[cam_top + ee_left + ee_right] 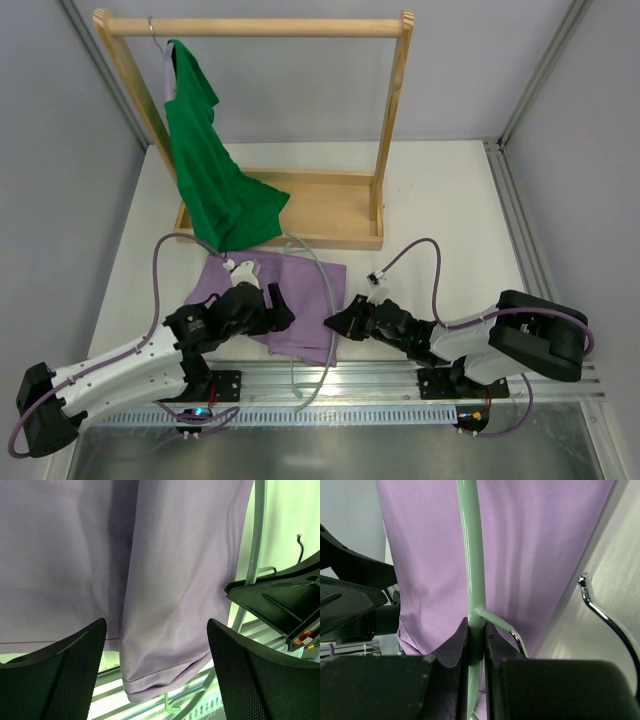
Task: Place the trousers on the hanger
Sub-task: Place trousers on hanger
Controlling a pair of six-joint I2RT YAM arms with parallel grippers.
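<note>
Table (450, 200): trousers (300, 290) lie flat near the middle, at 6 o'clock from the wooden rack (255, 25). Their far edge is tucked under the hem of the green shirt (210, 170) hanging on the rack.

Hanger (322, 272) lies across the trousers' 3 o'clock side. It runs roughly 12 to 6, and its near end passes the cloth toward the arm bases.

Left gripper (262, 298): over the trousers' 9 o'clock half, released. In the wrist view the jaws stand wide and lilac cloth fills the space beyond them. Nothing is pinched.

Right gripper (333, 322): at the trousers' 3 o'clock edge, clenched on the hanger. In the wrist view the fingers (452, 647) grasp the green rod just where a side branch forks off. The wire hook (605, 615) curls free at 3 o'clock, over bare table.
</note>
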